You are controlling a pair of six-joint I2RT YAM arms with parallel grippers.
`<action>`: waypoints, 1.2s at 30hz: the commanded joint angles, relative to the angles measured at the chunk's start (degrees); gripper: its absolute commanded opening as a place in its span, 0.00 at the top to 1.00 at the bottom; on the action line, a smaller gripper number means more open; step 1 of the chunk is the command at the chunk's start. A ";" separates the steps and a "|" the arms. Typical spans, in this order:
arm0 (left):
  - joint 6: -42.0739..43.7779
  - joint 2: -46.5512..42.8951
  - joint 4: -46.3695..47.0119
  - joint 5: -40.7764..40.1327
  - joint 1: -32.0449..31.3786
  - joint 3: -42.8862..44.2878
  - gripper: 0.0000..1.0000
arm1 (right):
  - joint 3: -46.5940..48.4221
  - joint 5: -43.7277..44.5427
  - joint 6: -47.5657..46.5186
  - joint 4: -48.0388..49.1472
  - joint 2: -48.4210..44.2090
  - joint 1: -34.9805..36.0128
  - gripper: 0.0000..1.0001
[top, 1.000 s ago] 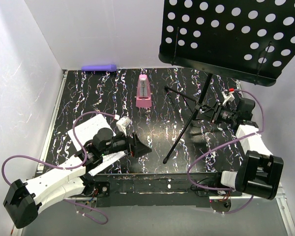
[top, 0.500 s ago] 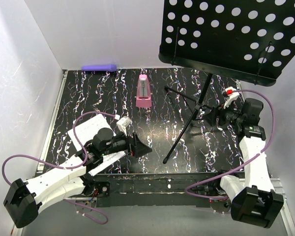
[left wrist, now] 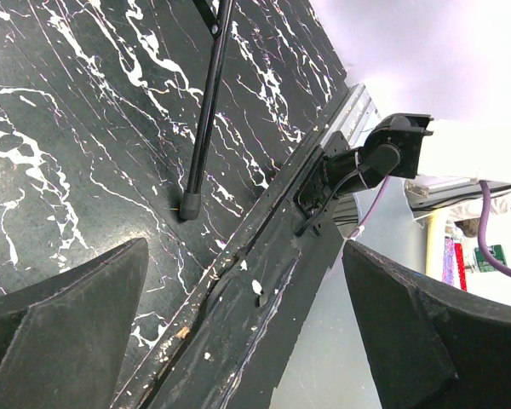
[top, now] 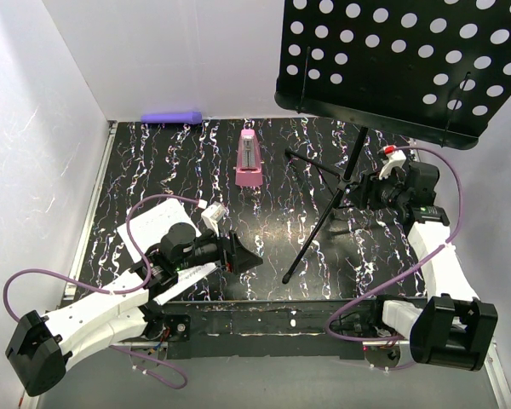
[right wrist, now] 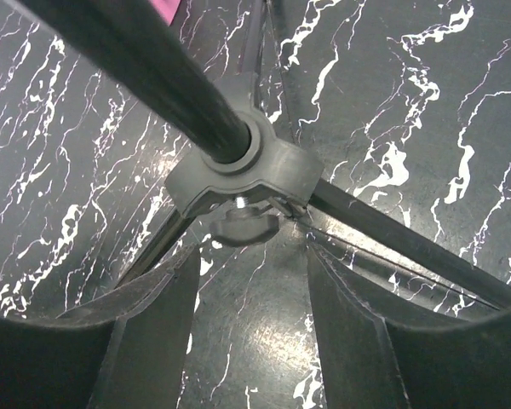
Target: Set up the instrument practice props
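Jaws both open, empty; we'd grip the stiff, likely top-heavy music stand (top: 375, 118) at its centre-frame tripod hub (right wrist: 238, 175).

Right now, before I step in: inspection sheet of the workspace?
Surface: black white-veined marbled tabletop.
Job's things: black tripod music stand with perforated desk, upright right rear; pink pyramid metronome, upright mid-rear; white printed sheet-music page, partly under left arm.
Clutter: purple cylinder lying by back wall.
Grippers: left fingers open, empty; right fingers open, just short of stand's leg hub.
Cables: purple cables loop off both arms.
Surroundings: white walls.
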 commanded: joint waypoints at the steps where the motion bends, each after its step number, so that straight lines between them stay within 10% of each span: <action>1: 0.02 -0.49 1.29 0.30 -0.14 -0.48 0.02 | 3.41 1.30 2.43 3.50 1.70 0.55 0.41; 12: -0.07 -1.20 0.85 0.12 -0.14 -0.66 0.02 | 4.82 0.59 5.15 5.26 3.90 0.55 0.46; 24: 0.02 -0.93 0.41 0.30 -0.06 -0.22 0.02 | 4.12 -3.00 9.54 5.87 5.48 -0.23 0.78; 36: 0.28 -0.23 -0.47 0.30 -0.14 1.10 0.02 | 3.16 -21.90 43.53 12.54 19.54 -11.39 0.89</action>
